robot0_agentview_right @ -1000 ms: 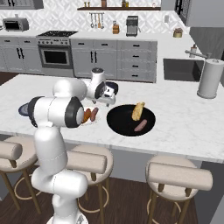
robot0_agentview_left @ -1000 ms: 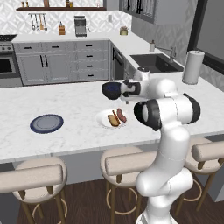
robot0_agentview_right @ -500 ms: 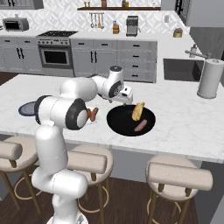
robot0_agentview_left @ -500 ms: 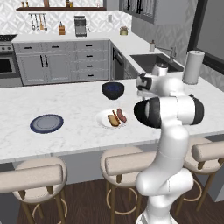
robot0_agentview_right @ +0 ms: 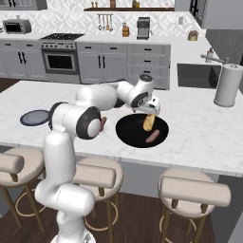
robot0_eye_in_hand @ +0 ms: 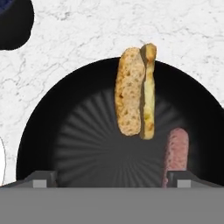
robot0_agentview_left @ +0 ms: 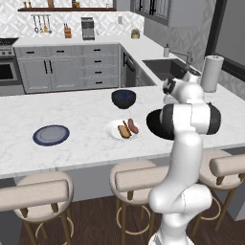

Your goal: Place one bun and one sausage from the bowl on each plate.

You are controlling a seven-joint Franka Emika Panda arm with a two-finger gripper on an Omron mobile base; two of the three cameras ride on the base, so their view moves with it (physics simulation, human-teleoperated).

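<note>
While the hand hung with its fingers spread wide and empty over the black bowl on the tabletop, a bun and a sausage lay inside it, near the white plate.

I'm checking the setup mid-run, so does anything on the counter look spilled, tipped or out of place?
Nothing stands out. One bun and one sausage lie inside the black bowl, the white plate holds its pair, and the blue-grey plate sits flat. The open gripper hangs over the bowl.
</note>
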